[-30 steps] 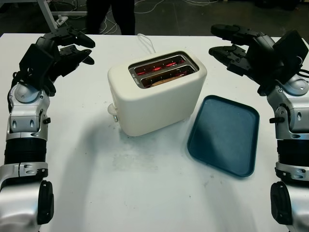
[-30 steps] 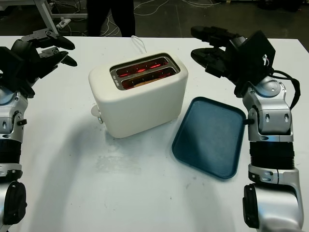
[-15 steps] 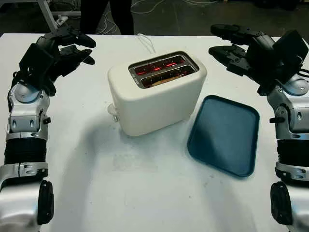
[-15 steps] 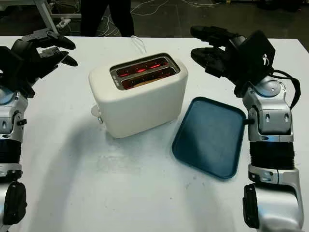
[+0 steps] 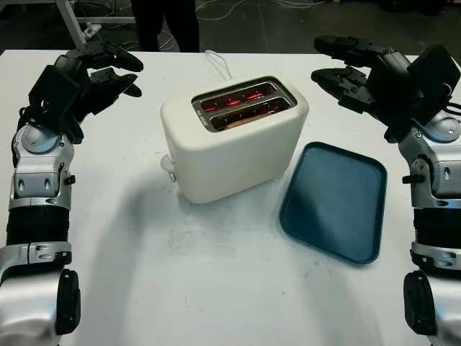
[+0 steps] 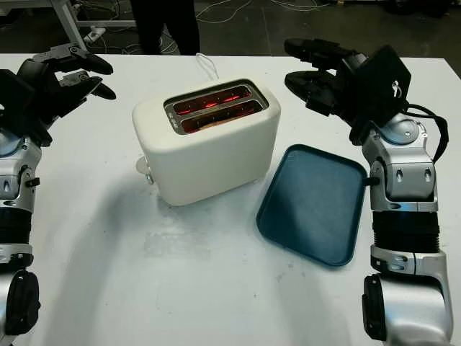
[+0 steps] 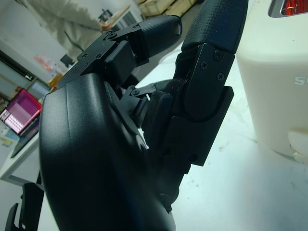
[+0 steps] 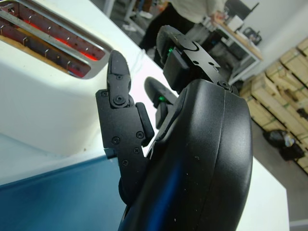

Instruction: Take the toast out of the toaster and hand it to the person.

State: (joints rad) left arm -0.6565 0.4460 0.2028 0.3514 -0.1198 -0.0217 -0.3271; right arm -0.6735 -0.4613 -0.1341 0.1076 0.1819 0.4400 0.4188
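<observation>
The left hand (image 5: 101,68) hovers open above the table (image 5: 216,288) near its far left corner, holding nothing, its black fingers (image 5: 119,56) pointing toward the middle of the far edge. To its right, near the centre of the table and turned at an angle, stands the cream toaster (image 5: 234,144), close to the right hand's fingertips. Its two slots glow red inside, and the toast (image 5: 248,115) sits low in the nearer slot, a brown edge just showing below the metal rim. A white cord (image 5: 218,63) runs from behind the toaster toward the far edge, where a person's dark legs (image 5: 166,21) stand on the floor just beyond the table. Just beside the toaster, toward the right edge, lies a dark blue tray (image 5: 335,198) with nothing on it. The right hand (image 5: 346,68) hovers open above the table near its far right corner, beyond the tray, gripping nothing.
</observation>
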